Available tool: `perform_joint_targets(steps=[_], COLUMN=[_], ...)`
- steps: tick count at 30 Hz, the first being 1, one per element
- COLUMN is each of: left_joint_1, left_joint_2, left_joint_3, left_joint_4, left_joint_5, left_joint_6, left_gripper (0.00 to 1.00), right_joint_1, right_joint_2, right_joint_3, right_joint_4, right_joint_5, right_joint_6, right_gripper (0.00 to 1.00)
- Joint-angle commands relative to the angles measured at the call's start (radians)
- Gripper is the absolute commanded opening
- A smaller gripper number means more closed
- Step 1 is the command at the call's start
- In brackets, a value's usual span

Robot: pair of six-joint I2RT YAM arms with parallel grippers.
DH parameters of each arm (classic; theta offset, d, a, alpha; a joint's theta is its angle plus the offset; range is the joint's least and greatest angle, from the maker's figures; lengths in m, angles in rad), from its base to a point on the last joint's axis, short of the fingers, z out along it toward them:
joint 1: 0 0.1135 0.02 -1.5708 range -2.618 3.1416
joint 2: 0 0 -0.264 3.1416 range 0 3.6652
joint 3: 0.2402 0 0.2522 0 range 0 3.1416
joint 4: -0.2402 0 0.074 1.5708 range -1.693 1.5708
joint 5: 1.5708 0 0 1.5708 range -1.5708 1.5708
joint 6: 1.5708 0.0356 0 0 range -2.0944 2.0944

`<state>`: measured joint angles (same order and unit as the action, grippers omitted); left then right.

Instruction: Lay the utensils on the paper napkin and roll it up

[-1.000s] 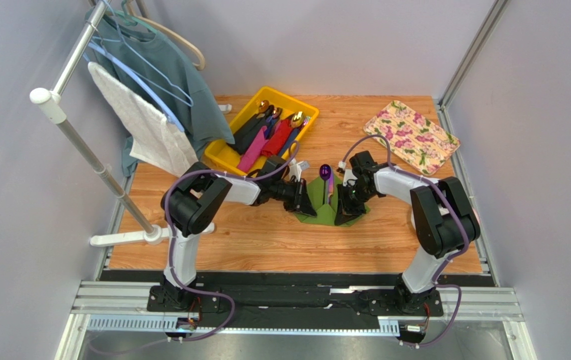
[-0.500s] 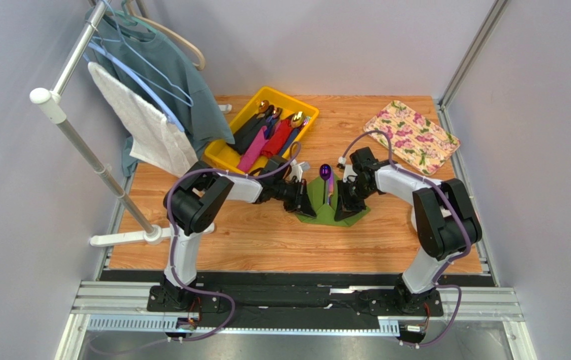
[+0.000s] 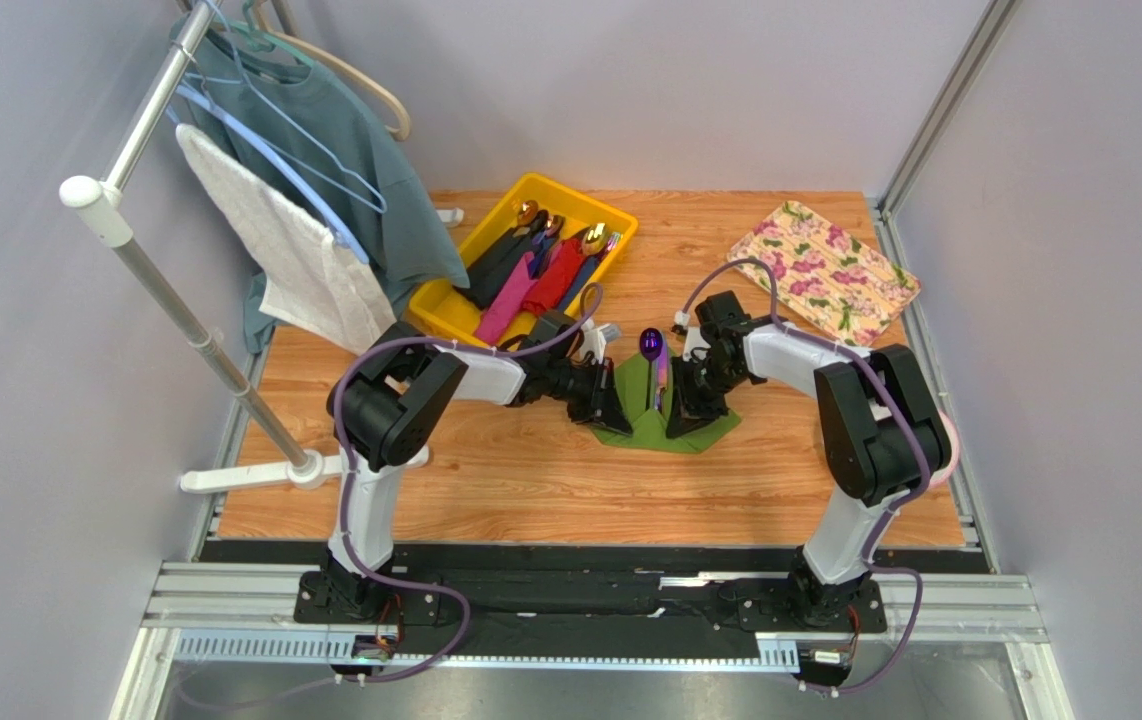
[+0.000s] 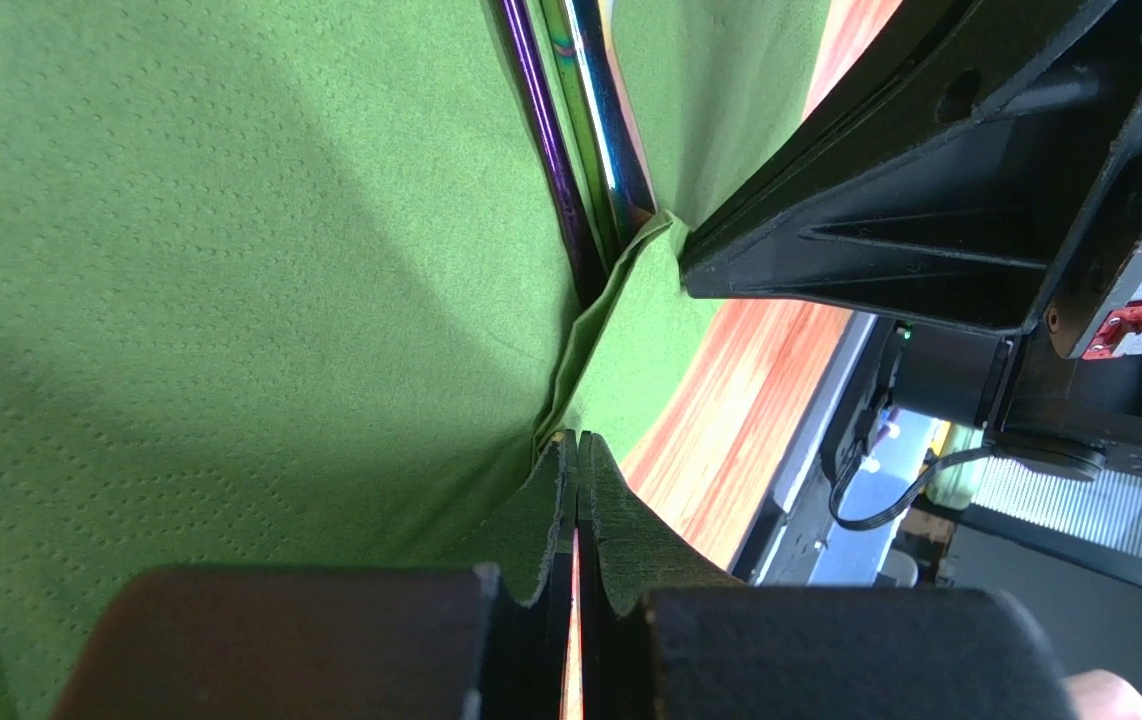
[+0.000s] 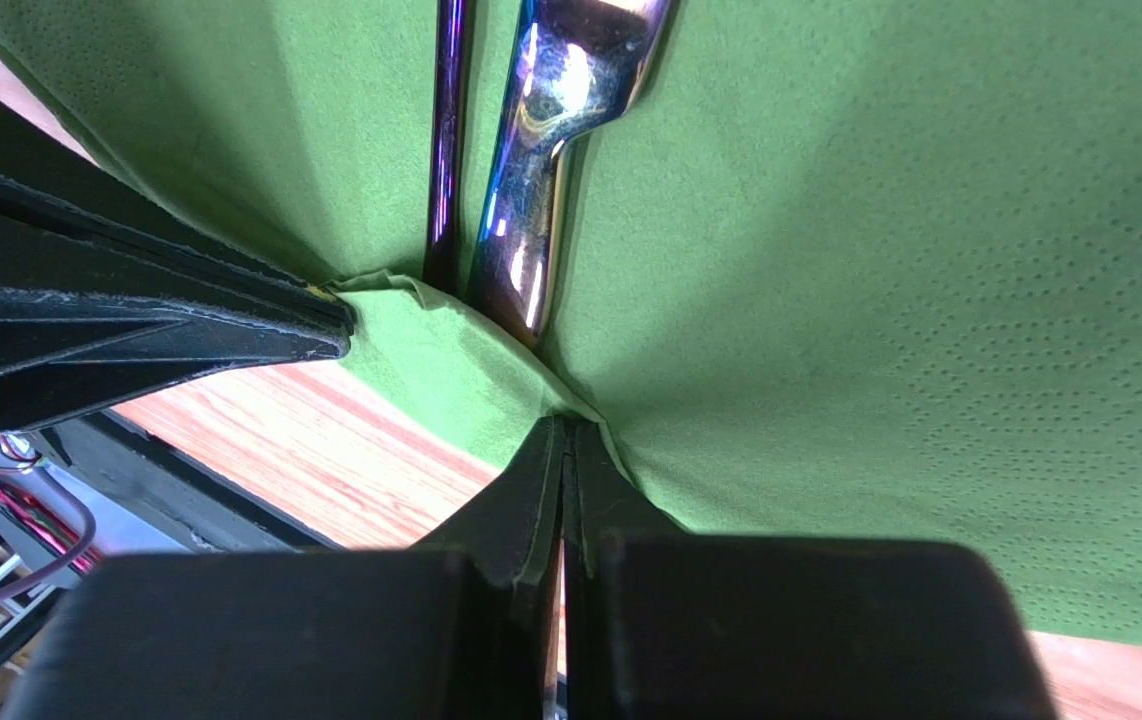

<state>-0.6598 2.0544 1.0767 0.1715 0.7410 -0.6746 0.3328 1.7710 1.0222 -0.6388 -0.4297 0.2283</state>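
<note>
The left jaws and right jaws are each pressed shut on the edge of the paper napkin (image 3: 637, 429), mid-surface (image 3: 532, 480), either side of two utensils (image 3: 657, 368) lying on it. Uneven pulling could tear the thin sheet or spill the utensils.

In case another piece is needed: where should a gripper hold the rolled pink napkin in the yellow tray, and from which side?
Probably mid-roll, from above, jaws across its width: the rolled pink napkin lies in the yellow tray with other rolled napkins close beside.
</note>
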Motion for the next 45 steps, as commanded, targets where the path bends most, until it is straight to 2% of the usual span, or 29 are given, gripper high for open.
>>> perform_joint_targets(steps=[1, 10, 16, 45], left_joint_1=[0.0, -0.004, -0.017, -0.05], left_joint_2=[0.007, -0.043, -0.005, 0.128], left_joint_3=[0.006, -0.046, -0.035, 0.017], left_joint_4=[0.005, 0.302, 0.39, 0.471], left_joint_5=[-0.032, 0.057, 0.064, 0.015], left_joint_6=[0.03, -0.121, -0.198, -0.286], left_gripper=[0.01, 0.1, 0.1, 0.11], right_joint_1=[0.005, 0.006, 0.006, 0.006], right_joint_2=[0.028, 0.03, 0.027, 0.004], right_joint_3=[-0.002, -0.005, -0.007, -0.007], right_joint_4=[0.048, 0.044, 0.041, 0.022], right_joint_5=[0.062, 0.069, 0.063, 0.026], right_joint_6=[-0.003, -0.01, -0.009, -0.004], right_gripper=[0.0, 0.0, 0.0, 0.0])
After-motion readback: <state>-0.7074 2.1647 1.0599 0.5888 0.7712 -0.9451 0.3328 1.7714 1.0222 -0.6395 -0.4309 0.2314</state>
